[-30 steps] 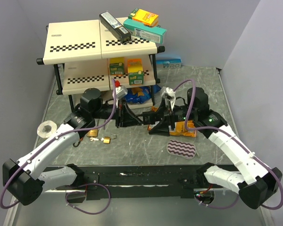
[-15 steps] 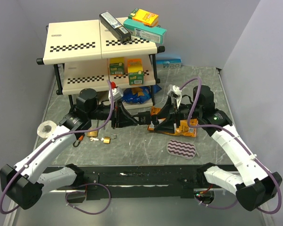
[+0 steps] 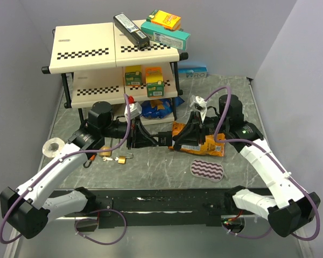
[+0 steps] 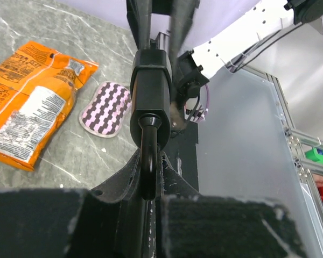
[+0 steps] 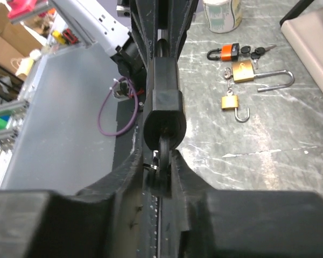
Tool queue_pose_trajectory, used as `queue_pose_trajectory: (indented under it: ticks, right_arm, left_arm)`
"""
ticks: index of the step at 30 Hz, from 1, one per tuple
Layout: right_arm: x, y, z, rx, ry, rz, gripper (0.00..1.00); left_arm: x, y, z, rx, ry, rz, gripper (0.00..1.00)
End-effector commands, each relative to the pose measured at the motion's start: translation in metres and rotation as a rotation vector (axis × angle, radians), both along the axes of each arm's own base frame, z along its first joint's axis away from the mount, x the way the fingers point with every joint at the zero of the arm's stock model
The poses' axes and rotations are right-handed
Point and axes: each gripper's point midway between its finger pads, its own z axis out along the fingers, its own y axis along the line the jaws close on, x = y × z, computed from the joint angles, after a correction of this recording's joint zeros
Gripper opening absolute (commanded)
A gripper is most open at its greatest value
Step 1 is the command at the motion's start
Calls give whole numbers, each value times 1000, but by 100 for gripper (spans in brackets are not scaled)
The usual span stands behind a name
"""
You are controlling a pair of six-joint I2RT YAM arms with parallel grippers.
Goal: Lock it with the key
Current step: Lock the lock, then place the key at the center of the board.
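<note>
Over the desk (image 3: 151, 167), the left claw (image 4: 149, 166) holds a black padlock (image 4: 151, 91) by its shackle; the right claw (image 5: 161, 160) is closing on the key (image 5: 164, 144) at its bottom.

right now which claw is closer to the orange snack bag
Right. The right claw hangs at the edge of the orange snack bag nearest the table's middle. The left claw is farther off, beyond the black padlock held between them.

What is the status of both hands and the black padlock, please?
Left hand shut on the shackle. Right hand still closing on the key at the base. Black padlock held between both. Brass padlocks lie on the table, apart.
</note>
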Motion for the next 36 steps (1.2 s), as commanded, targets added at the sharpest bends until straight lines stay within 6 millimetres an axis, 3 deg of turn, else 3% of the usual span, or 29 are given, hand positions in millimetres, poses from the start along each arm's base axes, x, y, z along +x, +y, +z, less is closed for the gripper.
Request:
queue_pose_trajectory:
  ticks: [1, 2, 3, 8, 15, 18, 22, 25, 29, 30, 34, 35, 36]
  right_arm:
    - [-5, -1, 14, 27, -62, 43, 13]
    - [-6, -2, 12, 21, -55, 41, 2]
    - [-5, -3, 12, 18, -54, 33, 0]
    - [-2, -13, 7, 7, -39, -10, 0]
    - [9, -41, -13, -34, -33, -104, 0]
    - [23, -58, -17, -42, -14, -175, 0]
    - [62, -94, -21, -46, 20, -354, 0]
    - [103, -138, -33, -101, 27, -543, 0]
    - [162, -203, -58, -247, -5, -819, 0]
    - [186, -232, -67, -313, -18, -932, 0]
    - [235, -294, -87, -442, -23, -1119, 0]
    - [247, -306, -103, -467, 14, -1132, 0]
    - [258, -320, -97, -469, 1, -1168, 0]
  left_arm:
    - [-2, -3, 24, -59, -114, -38, 1]
    - [-1, -3, 23, -55, -117, -37, 1]
    - [-1, -3, 22, -51, -116, -36, 1]
    - [2, 1, 15, -28, -117, -26, 1]
    - [7, 8, 13, -20, -119, -1, 1]
    - [8, 10, 10, -8, -122, 6, 1]
    - [11, 11, 7, 3, -125, 26, 1]
    - [22, 11, 1, 29, -127, 82, 1]
    - [37, 14, -7, 77, -155, 143, 1]
    - [40, 14, -9, 86, -153, 155, 1]
    - [44, 15, -15, 110, -153, 172, 1]
    - [43, 16, -17, 115, -150, 172, 1]
    - [42, 17, -19, 118, -146, 173, 1]
